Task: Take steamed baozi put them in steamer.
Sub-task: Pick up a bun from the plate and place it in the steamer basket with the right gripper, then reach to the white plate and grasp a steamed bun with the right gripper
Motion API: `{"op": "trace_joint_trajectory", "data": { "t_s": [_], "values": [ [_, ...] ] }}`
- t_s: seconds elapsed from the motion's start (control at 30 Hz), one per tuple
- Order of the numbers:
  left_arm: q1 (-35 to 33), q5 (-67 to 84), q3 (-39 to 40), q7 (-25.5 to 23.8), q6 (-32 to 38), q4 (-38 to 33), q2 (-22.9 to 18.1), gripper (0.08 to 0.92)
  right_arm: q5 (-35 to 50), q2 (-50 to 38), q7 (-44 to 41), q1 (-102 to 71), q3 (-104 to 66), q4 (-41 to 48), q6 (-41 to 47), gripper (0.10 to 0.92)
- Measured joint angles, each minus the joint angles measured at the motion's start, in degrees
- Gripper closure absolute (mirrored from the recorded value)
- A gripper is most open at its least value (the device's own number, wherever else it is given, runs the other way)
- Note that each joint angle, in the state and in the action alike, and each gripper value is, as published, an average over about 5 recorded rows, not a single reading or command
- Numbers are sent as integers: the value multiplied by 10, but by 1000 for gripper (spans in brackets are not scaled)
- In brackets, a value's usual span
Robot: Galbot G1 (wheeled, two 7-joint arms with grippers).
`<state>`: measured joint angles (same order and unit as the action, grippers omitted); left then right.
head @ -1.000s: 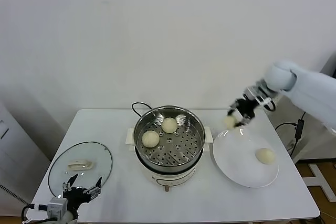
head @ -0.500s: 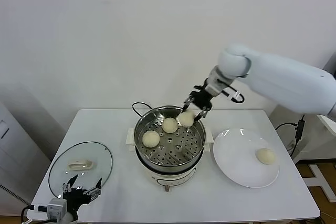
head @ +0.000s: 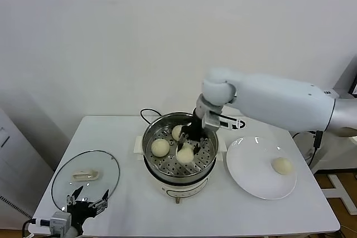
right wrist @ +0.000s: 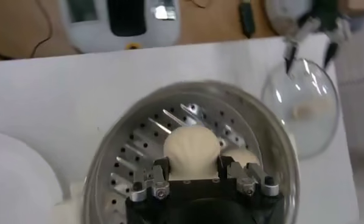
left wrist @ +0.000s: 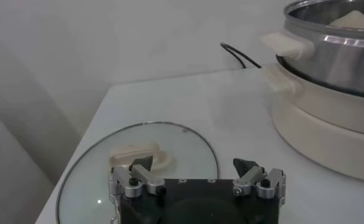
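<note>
The steamer (head: 167, 121) stands mid-table on its white cooker base (head: 179, 188). Two baozi (head: 160, 147) (head: 177, 132) lie on its perforated floor. My right gripper (head: 186, 144) is inside the basket, shut on a third baozi (head: 185, 154) held just over the floor. In the right wrist view this baozi (right wrist: 192, 149) sits between the fingers of my right gripper (right wrist: 194, 169), above the steamer floor (right wrist: 136, 155), with another baozi (right wrist: 241, 156) behind it. The last baozi (head: 283, 165) lies on the white plate (head: 251, 179). My left gripper (head: 86, 201) is open and parked at the front left.
The glass lid (head: 85, 178) lies flat at the front left, just beyond my left gripper (left wrist: 194, 165); it also shows in the left wrist view (left wrist: 139, 155). A black cable (head: 146, 112) runs behind the steamer. The steamer side (left wrist: 334, 45) stands to one side there.
My right arm has carried a baozi from above the plate leftward over the steamer rim and down into the basket. The left arm has not moved.
</note>
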<state>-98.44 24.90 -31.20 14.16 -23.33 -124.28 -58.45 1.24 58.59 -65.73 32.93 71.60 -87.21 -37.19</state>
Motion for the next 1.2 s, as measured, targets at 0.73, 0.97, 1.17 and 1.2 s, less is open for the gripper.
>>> {"op": "trace_joint_trajectory", "data": {
  "t_s": [0.73,0.97,1.17,1.2],
  "values": [
    [7,0,2,-1,0,8,-1,177,-119,36,3,-59,-34,3,-80,327],
    [7,2,2,-1,1,9,1,177,-122,28,-4,-52,-56,21,-78,207],
    [10,4,2,-1,1,10,4,177,-100,8,-20,-33,-85,75,-55,203],
    [10,4,2,-1,2,10,5,177,-93,3,-23,-30,-88,87,-47,203]
  ]
}}
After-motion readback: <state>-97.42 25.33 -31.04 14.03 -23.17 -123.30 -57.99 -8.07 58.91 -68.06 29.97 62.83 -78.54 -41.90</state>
